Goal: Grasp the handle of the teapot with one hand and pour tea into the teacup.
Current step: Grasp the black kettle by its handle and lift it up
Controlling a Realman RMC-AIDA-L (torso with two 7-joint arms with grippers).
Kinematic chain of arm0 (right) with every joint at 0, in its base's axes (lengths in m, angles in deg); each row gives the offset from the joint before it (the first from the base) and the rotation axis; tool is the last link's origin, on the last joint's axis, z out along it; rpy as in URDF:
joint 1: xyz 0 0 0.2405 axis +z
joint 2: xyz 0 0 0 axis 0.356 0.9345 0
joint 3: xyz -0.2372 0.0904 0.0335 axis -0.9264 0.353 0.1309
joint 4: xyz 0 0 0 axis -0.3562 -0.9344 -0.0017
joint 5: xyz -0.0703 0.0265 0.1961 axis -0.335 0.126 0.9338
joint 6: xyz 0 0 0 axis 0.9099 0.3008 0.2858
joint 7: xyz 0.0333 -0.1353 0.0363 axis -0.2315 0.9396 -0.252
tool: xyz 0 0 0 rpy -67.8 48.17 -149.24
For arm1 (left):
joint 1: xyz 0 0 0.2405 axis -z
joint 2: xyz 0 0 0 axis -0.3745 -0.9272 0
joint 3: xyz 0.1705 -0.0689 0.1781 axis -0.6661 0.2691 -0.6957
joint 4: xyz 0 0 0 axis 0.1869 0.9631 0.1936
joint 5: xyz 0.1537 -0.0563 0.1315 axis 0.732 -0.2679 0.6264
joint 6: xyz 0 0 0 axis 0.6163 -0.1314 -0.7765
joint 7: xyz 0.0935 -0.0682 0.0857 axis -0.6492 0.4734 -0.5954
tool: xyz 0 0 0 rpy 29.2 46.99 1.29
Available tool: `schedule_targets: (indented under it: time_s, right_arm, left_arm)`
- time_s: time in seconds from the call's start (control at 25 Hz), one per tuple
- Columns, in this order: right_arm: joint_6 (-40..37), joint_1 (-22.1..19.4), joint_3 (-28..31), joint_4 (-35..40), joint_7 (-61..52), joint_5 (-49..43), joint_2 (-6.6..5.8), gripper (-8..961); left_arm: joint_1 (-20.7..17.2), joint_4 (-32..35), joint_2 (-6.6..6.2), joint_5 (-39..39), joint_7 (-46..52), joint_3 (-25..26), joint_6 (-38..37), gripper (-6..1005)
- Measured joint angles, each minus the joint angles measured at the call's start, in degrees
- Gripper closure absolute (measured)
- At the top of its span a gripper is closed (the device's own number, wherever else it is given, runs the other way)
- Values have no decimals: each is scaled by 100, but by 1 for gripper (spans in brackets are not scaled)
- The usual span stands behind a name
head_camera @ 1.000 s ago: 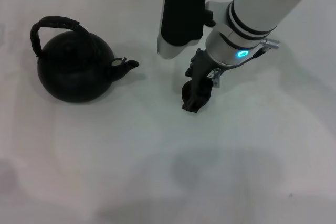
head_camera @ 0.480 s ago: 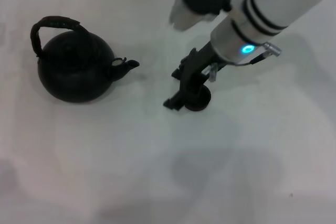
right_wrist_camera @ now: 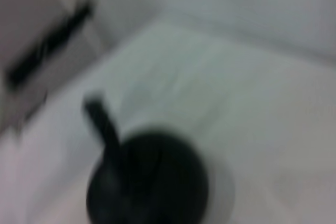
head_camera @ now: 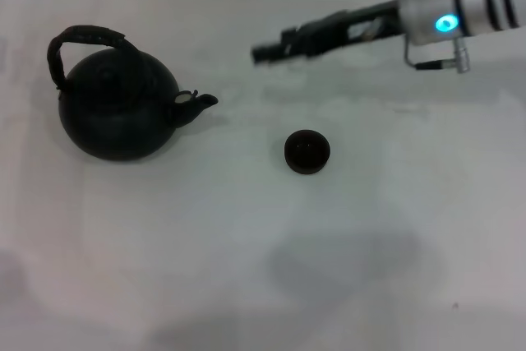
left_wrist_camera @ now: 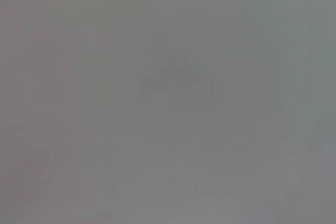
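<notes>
The teacup (head_camera: 307, 151) stands alone on the white table (head_camera: 246, 269) just right of the middle of the head view, upright, with nothing touching it. To its left, at the middle left of the frame, sits the teapot (head_camera: 117, 104), its short spout (head_camera: 200, 103) pointing right toward the teacup but well apart from it. The handle (head_camera: 78, 45) arches over the teapot's upper left side, free of any grip. Farther back, in the upper right of the frame, the right gripper (head_camera: 267, 51) reaches leftward from its silver wrist, raised above the table beyond the teacup and holding nothing; whether its fingers are wide or narrow cannot be told. The right wrist view shows the teapot (right_wrist_camera: 149, 182) as a dark round blur with its handle (right_wrist_camera: 103, 124). The left gripper is nowhere in sight.
</notes>
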Motion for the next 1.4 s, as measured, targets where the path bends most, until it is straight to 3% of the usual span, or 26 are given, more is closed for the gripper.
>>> schedule_targets:
  time_s: [0.24, 0.32, 0.36, 0.4, 0.48, 0.72, 0.88, 1.04, 1.4]
  right_arm:
    - [-257, -610, 1611, -655, 283, 1180, -17, 95]
    - [-401, -854, 2005, -866, 394, 1723, -2, 95]
    - [-548, -1091, 2295, -1178, 493, 2427, 8, 95]
    - [-548, -1091, 2295, -1178, 493, 2427, 8, 95]
    - [-694, -1380, 2440, -1554, 1060, 3406, 28, 95]
    - [-1218, -1565, 2458, -1730, 2652, 4023, 47, 95]
    - [-1443, -1508, 2463, -1709, 4988, 4307, 55, 95]
    - [-1334, -1367, 2454, -1962, 7149, 5070, 62, 96]
    - [-1336, -1401, 2467, -1877, 8105, 5406, 21, 96]
  left_arm:
    - [-25, -2, 11, 14, 3, -9, 2, 273]
    - [-33, -7, 15, 51, 2, -41, 1, 273]
    - [-55, -12, -10, 187, 3, -164, 1, 273]
    - [-55, -12, -10, 187, 3, -164, 1, 273]
    - [-87, -17, -52, 293, 36, -294, 1, 273]
    - [-214, -25, -57, 397, 101, -337, -43, 272]
    - [-356, -25, -51, 506, 252, -499, -66, 272]
    - [-680, -25, -50, 555, 703, -1110, -251, 272]
    - [-1658, -163, 161, 1059, 986, -1491, -1533, 272]
